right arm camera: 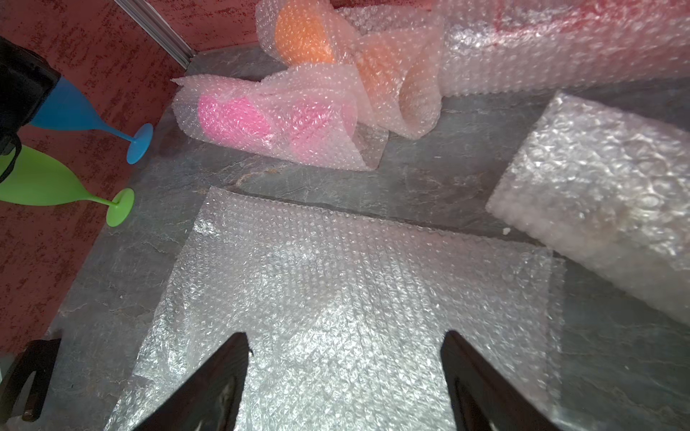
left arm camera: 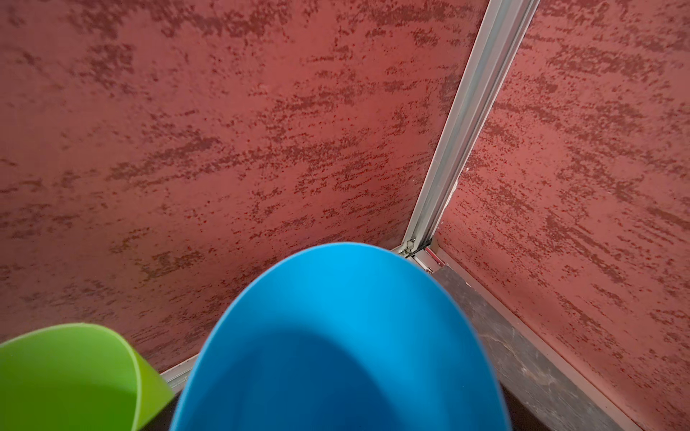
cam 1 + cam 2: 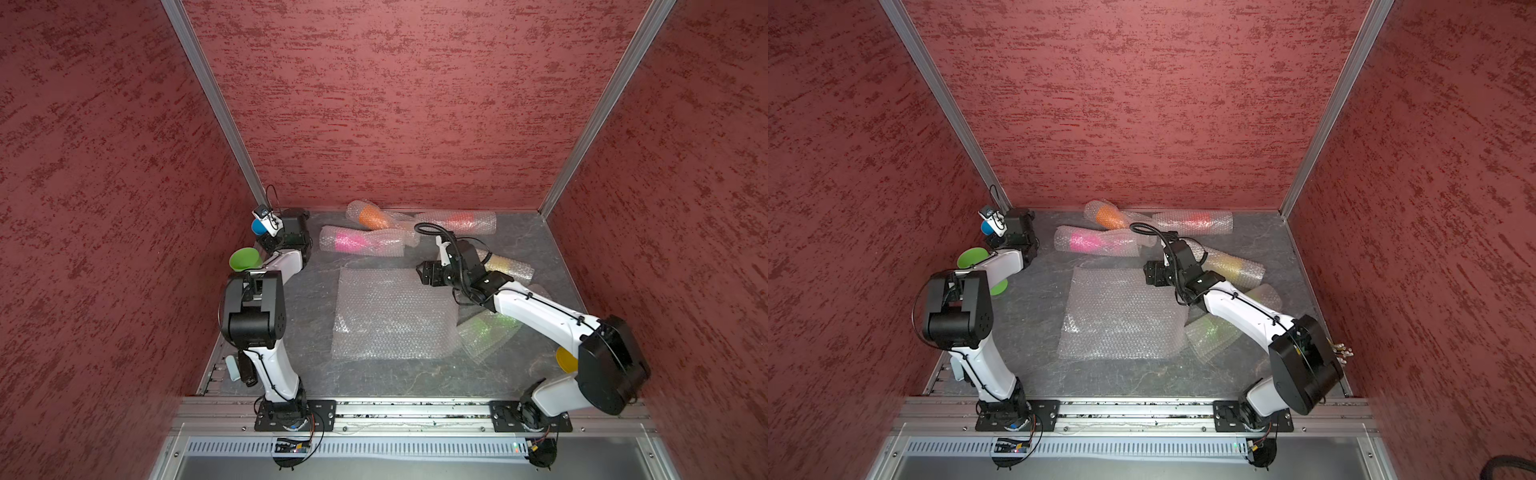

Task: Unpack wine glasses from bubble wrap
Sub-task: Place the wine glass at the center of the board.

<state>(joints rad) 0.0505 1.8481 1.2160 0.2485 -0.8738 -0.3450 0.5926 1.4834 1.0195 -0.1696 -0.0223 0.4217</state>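
A bare blue wine glass (image 3: 257,227) is upright in the far left corner, its foot (image 1: 140,143) on the floor. My left gripper (image 3: 262,237) is at its bowl (image 2: 336,336), which hides the jaws. Next to it stands a bare green wine glass (image 3: 245,258). My right gripper (image 1: 345,336) hovers open and empty over a flat sheet of bubble wrap (image 3: 390,316). Rolls of bubble wrap hold a pink glass (image 3: 353,241), an orange one (image 3: 372,216), a red one (image 3: 461,220), a yellowish one (image 3: 505,266) and a green one (image 3: 486,328).
Red textured walls (image 3: 374,104) close in the grey floor (image 3: 374,378) on three sides. An aluminium rail (image 3: 415,411) with both arm bases runs along the near edge. The right arm (image 3: 540,307) reaches over the wrapped green and yellowish rolls.
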